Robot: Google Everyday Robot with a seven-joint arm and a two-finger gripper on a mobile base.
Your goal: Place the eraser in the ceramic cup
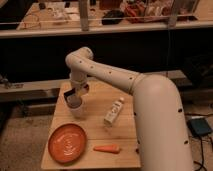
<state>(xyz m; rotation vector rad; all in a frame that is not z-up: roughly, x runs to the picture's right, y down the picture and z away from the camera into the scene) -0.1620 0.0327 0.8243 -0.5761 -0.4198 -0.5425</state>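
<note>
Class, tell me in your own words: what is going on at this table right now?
A one-armed robot reaches over a wooden table. Its hand is at the mouth of the small white ceramic cup, with its fingers shut. Whether it holds the eraser cannot be told from here. An orange plate, a white bottle and a small orange carrot-like item lie on the table, apart from the hand.

Warm, dim light falls from above; my gripper [75, 95], over the tabletop's [97, 100] back-left corner, sits in soft shadow.
</note>
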